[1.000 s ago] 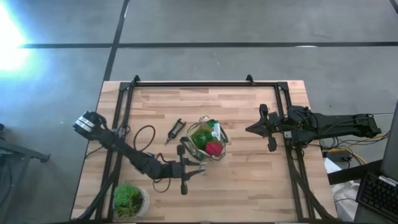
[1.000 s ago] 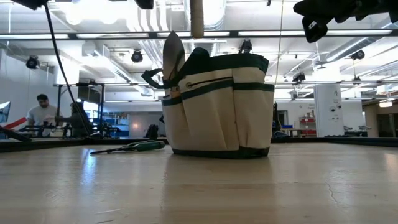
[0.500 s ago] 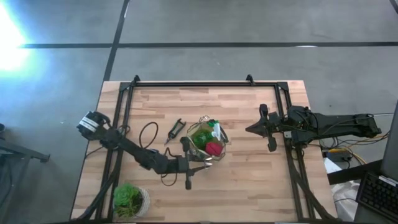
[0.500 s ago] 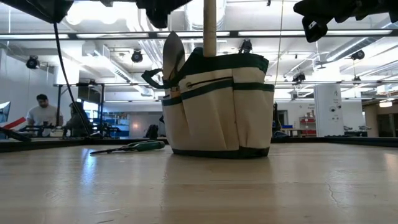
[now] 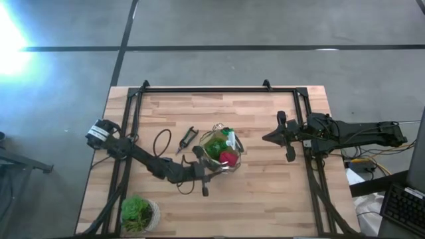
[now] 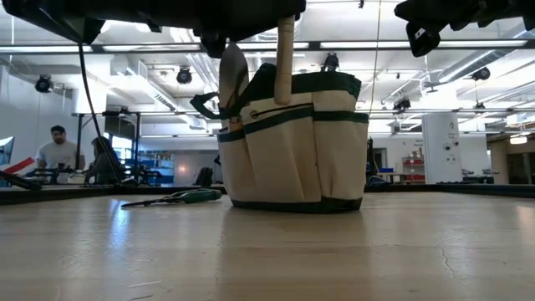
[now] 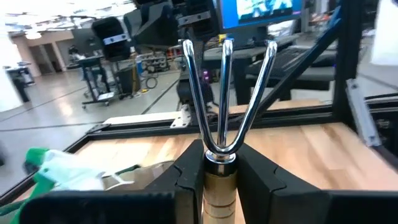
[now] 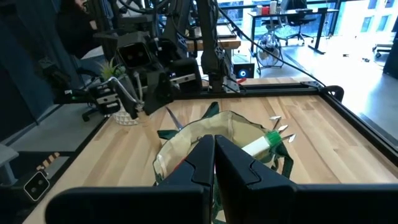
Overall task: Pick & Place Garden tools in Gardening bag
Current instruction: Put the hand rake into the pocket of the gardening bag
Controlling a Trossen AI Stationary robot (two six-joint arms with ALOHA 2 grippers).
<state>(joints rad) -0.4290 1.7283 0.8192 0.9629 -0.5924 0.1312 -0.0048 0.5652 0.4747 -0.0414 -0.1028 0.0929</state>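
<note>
The gardening bag (image 5: pixel 222 151) stands mid-table, holding a green spray bottle (image 5: pixel 226 141) and a broad red bundle (image 5: pixel 228 158). A trowel (image 6: pixel 232 73) sticks up from its side pocket. My left gripper (image 5: pixel 202 174) hangs at the bag's near-left side, shut on a three-tined fork (image 7: pixel 225 93) with a wooden handle (image 6: pixel 284 58). The pruners (image 5: pixel 187 139) lie flat on the table left of the bag. My right gripper (image 5: pixel 267 138) waits shut, right of the bag, holding nothing. My left gripper pinches the fork's handle at its top end, just under the metal collar (image 7: pixel 219 163), between its two fingers (image 7: pixel 186 180). The fingers come in level and lie across the fork. The fork stands upright and lifted clear, tines up, handle hanging in front of the bag's rim in the low view.
A leafy plant in a pale pot (image 5: pixel 138 212) stands at the near left corner. A black frame (image 5: pixel 199 89) runs around the table's edges. Bare wood lies right of the bag and along the near edge. People work at benches in the room beyond (image 6: pixel 57 150).
My left gripper has moved toward the table's far edge and slightly down, closing on the bag's near-left side. The fork has gone with it, still upright, and its handle now hangs lower against the bag's rim.
</note>
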